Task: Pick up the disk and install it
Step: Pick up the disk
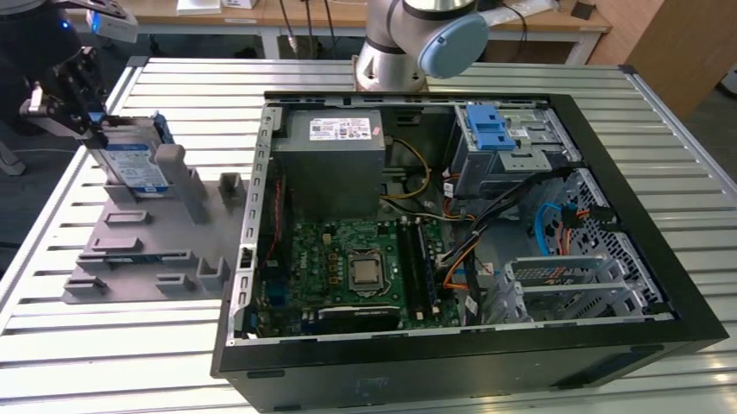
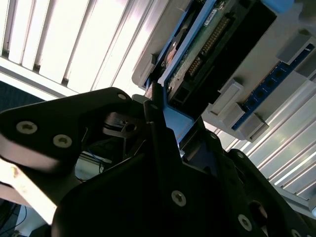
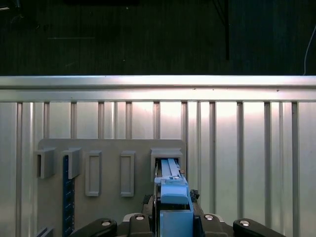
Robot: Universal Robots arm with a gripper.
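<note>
One pincer (image 1: 90,121) is all I steer, and it is far over at the exterior view's left, at the top end of the disk (image 1: 133,168). The disk stands on its edge in a slot of the grey stand (image 1: 138,259). In the first wrist view the pincer is narrow and hugs the disk's blue rail (image 3: 174,195) on both sides, so I think I am holding it. To do this step well, I think I must keep the hold tight and even. I should pull straight along the slot, not sideways, so the rail does not catch on the stand's walls. The stand lies flat on the ribbed metal table (image 1: 116,362). To its right is the open computer case (image 1: 461,366). Inside sit the grey power box (image 1: 334,164) and, further right, the grey cage with the blue latch (image 1: 507,142). The disk is well apart from that cage.
</note>
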